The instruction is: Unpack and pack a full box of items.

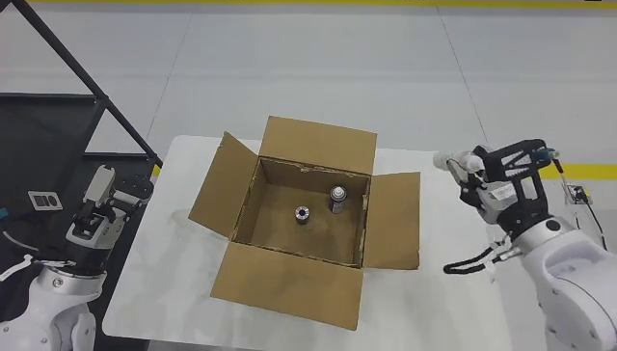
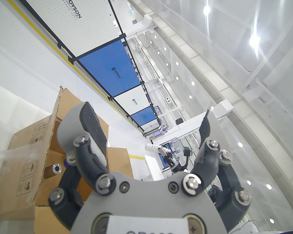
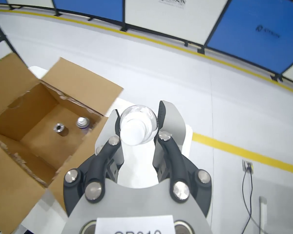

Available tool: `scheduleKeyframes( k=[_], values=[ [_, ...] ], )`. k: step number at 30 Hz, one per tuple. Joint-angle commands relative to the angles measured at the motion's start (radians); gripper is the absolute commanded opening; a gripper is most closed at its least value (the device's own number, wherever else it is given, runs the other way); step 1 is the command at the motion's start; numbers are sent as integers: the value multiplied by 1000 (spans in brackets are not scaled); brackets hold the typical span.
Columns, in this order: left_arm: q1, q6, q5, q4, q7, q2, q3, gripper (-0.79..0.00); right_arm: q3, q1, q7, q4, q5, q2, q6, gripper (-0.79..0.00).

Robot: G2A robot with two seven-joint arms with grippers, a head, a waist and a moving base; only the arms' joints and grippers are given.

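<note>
An open cardboard box (image 1: 289,274) (image 3: 12,171) sits mid-table with its flaps spread. Inside stand a small metal-topped cylinder (image 1: 302,214) (image 3: 58,128) and a spray can (image 1: 337,198) (image 3: 82,122). My right gripper (image 1: 461,172) (image 3: 138,122) hangs to the right of the box, above the table's right edge, shut on a white bottle (image 1: 457,163) (image 3: 138,126). My left gripper (image 1: 118,192) (image 2: 146,120) is at the table's left edge, tilted upward, open with nothing between its fingers. From the left wrist the box (image 2: 22,161) lies beside it, with the other arm's bottle (image 2: 154,147) far off.
The white table (image 1: 183,283) has bare strips left and right of the box. A black frame (image 1: 77,71) stands at the left, beside a dark mat. A cable and wall socket (image 3: 247,166) lie on the floor at the right.
</note>
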Motion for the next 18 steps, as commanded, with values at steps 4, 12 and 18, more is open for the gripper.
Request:
scheduleKeyframes(
  k=[4, 12, 18],
  values=[
    [0, 0, 0, 0, 0, 0, 0, 0, -212, 112, 72, 69, 11, -5, -81, -785],
    [0, 0, 0, 0, 0, 0, 0, 0, -525, 274, 110, 397, 38, -40, -84, -785],
    [0, 0, 0, 0, 0, 0, 0, 0, -666, 356, 85, 587, 31, -74, -31, -785]
  ],
)
